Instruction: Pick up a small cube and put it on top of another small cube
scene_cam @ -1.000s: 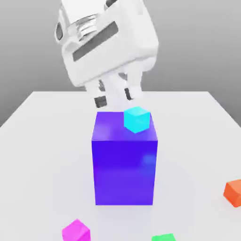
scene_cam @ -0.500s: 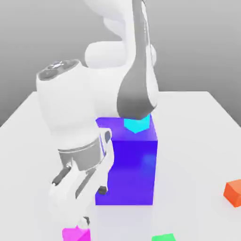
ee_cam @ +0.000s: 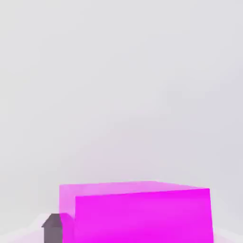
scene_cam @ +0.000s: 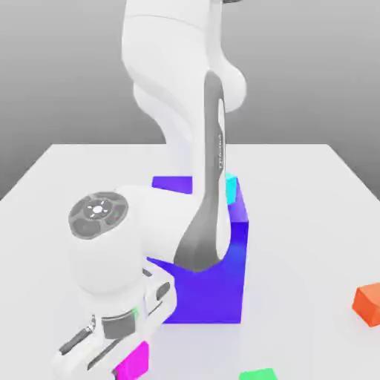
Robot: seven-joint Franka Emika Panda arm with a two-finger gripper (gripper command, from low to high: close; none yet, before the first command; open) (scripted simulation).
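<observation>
a white robot arm is reaching down in front of the big blue-violet block (scene_cam: 211, 278); its tool (scene_cam: 122, 356) is pinching the small magenta cube (scene_cam: 135, 361), which is sitting on the white worktop (scene_cam: 312, 223) just in front of that block; lifting and stacking are not yet done; being a cube, it has no long axis; it is sitting flat, one face upward.
</observation>
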